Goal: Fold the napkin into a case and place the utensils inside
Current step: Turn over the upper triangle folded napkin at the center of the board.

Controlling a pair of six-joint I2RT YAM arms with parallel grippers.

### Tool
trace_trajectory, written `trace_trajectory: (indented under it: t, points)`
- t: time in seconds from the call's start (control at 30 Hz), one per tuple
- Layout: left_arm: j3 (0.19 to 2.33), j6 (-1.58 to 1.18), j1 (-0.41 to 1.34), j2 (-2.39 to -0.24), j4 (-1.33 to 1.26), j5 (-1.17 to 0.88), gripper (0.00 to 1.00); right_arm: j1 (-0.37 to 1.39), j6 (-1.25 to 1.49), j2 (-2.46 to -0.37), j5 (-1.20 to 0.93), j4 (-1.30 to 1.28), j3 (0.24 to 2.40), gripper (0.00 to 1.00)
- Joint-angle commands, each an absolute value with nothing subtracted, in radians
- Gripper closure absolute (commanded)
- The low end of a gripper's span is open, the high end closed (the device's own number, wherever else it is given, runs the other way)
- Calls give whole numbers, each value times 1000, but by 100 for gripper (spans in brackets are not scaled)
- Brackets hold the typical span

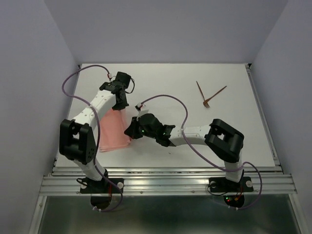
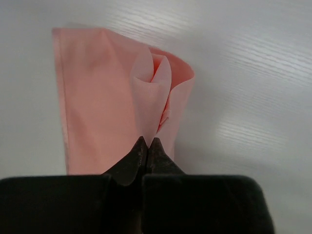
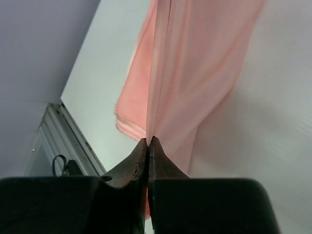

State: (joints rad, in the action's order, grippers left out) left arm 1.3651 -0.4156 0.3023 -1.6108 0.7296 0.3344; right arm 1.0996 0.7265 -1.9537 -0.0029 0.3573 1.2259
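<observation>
Napkin [image 2: 107, 92]: a pink strip, already doubled, lying between the 2 tools. 1 layer is raised and curls into a loop just ahead of the left tool's tips.
Left tool [image 2: 147, 141]: tips pressed together, pinching the raised layer's edge at the strip's far end.
Right tool [image 3: 148, 140]: tips pressed together on the cloth at the near end. The cloth hangs taut ahead of the tips, and stacked layers lie to their left.
Step in hand: probably carrying the raised layer across for the next fold of the case.
Doing it well: move both tools at 1 height and pace, land the edge parallel to the layers below, and let go only once it lies flat. The slick cloth looks likely to spring open.
Utensils [image 1: 210, 93]: 2 thin sticks, well apart from both tools, beyond the right tool.
Desk [image 1: 170, 78]: white and smooth, so the strip may slide if dragged.
</observation>
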Motion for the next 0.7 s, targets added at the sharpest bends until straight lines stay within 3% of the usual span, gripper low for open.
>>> trace_trajectory:
  t: [0.0,0.67]
  points:
    - [1420,-451,336,-1621,284,453,100,1154,805,-1849,-118,230,1076,99]
    - [1546,-471,529,-1890,267,439,100,1078,778,-1720,26,195,835,99]
